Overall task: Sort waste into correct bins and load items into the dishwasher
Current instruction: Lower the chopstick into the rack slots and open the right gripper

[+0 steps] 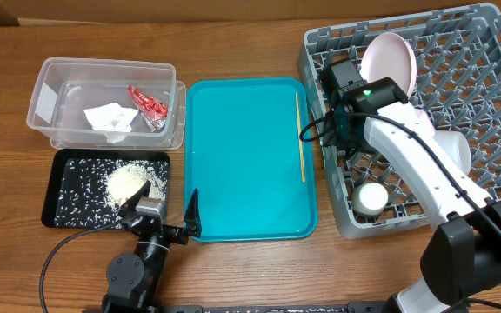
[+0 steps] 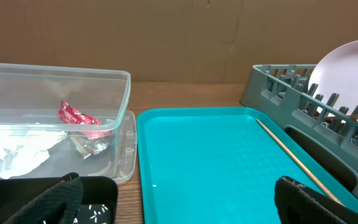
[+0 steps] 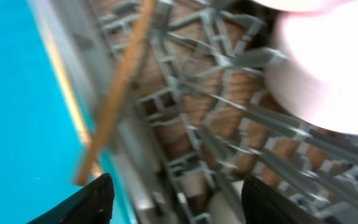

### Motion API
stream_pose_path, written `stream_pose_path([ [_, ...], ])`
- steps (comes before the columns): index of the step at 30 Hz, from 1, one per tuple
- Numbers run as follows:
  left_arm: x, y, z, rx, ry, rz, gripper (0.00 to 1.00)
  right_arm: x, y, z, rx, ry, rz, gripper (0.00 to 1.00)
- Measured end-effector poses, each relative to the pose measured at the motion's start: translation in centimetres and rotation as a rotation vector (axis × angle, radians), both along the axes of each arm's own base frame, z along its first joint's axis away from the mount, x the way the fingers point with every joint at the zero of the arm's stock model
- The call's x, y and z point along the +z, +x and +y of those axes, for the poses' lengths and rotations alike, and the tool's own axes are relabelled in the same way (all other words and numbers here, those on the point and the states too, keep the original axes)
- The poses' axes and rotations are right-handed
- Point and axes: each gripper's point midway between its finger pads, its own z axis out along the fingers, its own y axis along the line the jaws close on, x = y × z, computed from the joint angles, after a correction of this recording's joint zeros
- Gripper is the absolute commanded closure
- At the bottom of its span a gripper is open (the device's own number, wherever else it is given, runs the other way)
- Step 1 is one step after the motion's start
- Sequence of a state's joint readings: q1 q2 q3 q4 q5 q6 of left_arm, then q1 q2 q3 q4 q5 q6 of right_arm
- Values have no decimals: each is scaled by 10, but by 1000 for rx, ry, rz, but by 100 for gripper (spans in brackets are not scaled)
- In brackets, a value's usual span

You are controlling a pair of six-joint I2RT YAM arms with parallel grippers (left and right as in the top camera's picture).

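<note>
Right gripper: hovering with fingers spread over the dish rack, pinching nothing; a blurred chopstick is lying slanted just ahead.
Left gripper: hanging wide apart, empty, at the teal tray's near corner.
Black tray: holding the rice heap.
Teal tray: carrying a second chopstick along its right edge.
Cup: sitting in the rack's near corner.
Clear tub: containing the napkin and the red wrapper.
Plate: standing upright at the rack's far side.
</note>
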State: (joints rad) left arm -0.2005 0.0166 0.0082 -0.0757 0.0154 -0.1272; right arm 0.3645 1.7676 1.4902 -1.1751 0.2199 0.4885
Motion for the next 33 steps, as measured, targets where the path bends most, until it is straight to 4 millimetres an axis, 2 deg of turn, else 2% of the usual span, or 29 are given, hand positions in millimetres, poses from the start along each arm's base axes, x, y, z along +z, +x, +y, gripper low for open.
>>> stream_pose_path([
  [4,0,0,0,0,0,0,0,2,12,16,10,83,-44,49],
  [8,0,0,0,0,0,0,0,3,16,23,-16,125,-59,49],
  [11,0,0,0,0,0,0,0,3,14,25,-36,143,-53,41],
  [15,0,0,0,0,0,0,0,2,13,31,-38,180,-42,42],
  [22,0,0,0,0,0,0,0,7,24,44,-27,253,-83,42],
  [30,0,0,0,0,0,0,0,8,21,37,-54,228,-83,51],
  [33,0,0,0,0,0,0,0,3,22,34,-68,212,-90,62],
])
